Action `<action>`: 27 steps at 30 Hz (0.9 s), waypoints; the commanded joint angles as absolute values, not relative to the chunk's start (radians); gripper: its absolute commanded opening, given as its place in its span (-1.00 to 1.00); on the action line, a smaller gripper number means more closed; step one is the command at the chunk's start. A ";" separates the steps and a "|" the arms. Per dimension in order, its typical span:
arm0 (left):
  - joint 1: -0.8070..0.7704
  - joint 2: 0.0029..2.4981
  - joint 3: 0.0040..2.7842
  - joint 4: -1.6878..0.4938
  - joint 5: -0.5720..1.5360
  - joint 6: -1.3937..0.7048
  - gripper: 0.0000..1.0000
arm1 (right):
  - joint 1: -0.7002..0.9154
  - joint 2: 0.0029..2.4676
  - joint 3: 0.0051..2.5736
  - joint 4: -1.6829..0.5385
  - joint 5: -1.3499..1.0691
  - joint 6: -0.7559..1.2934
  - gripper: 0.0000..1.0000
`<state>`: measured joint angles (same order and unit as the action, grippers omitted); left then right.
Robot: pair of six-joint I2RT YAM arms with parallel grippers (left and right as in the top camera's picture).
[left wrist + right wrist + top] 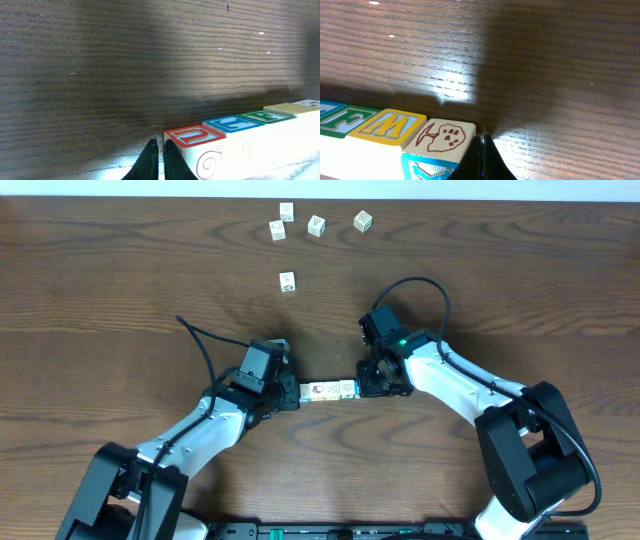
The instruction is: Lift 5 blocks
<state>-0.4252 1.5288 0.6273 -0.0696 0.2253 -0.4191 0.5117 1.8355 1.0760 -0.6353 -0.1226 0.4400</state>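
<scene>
Left fingers (149, 161) are pressed shut, tips against the red "U" end of the blocks (328, 389). The right fingers (489, 159), also shut, butt the end with the tree picture. The row sits mid-worktop (120, 300), nearer the front edge. Tops read red U, green F, yellow M. Loose cubes (316, 225) lie by the far edge.

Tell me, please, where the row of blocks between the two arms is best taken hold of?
By its two end faces, one shut tool pushing inward from each end: the left tool against the red-letter block, the right tool against the tree-picture block. The row is loose cubes set face to face, so likely only end-on pressure holds it together.
</scene>
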 commanded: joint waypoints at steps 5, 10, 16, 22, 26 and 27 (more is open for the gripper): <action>-0.427 1.517 0.623 -0.082 0.216 -0.413 -0.85 | 0.505 1.835 1.073 -0.632 -0.181 0.429 -0.98; -0.427 1.517 0.623 -0.094 0.216 -0.393 -0.85 | 0.505 1.835 1.073 -0.632 -0.181 0.429 -0.98; -0.427 1.517 0.623 -0.107 0.216 -0.386 -0.85 | 0.505 1.835 1.073 -0.632 -0.181 0.429 -0.98; -0.427 1.517 0.623 -0.117 0.216 -0.385 -0.85 | 0.505 1.835 1.073 -0.632 -0.181 0.429 -0.97; -0.427 1.517 0.623 -0.126 0.216 -0.374 -0.85 | 0.505 1.835 1.073 -0.632 -0.181 0.429 -0.98; -0.427 1.517 0.623 -0.128 0.217 -0.374 -0.86 | 0.505 1.835 1.073 -0.632 -0.181 0.429 -0.98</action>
<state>-0.4255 1.5288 0.6273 -0.1211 0.2108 -0.3920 0.5117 1.8355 1.0760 -0.6346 -0.1608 0.4397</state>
